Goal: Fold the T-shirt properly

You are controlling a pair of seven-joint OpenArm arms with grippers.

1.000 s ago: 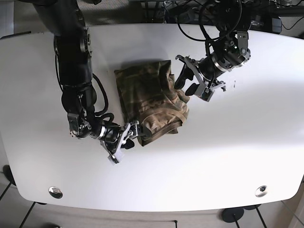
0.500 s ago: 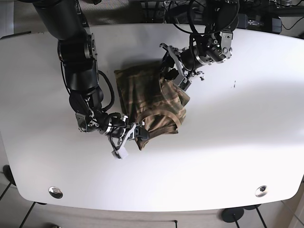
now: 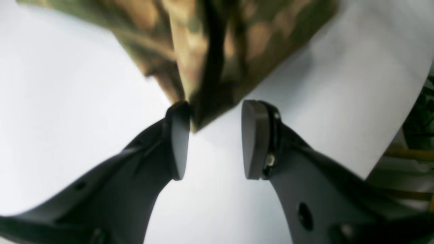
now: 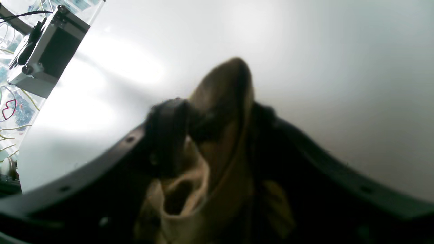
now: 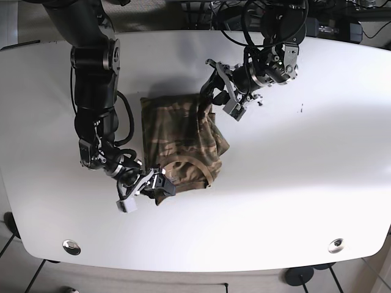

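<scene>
the right gripper point(image 4: 217, 135) has its jaws part open and opening around a bunched fold of the camouflage t-shirt point(image 5: 180, 143), cloth loose between the dark fingers point(image 4: 168, 135) and spilling toward the camera. the left gripper point(image 3: 213, 139) has its jaws apart, one pad point(image 3: 179, 135) touching a corner of the t-shirt's edge, the other pad clear of it, nothing held. in the base view the t-shirt lies crumpled near the middle of the white table point(image 5: 293, 183), the right gripper at its near corner, the left gripper at its far edge.
</scene>
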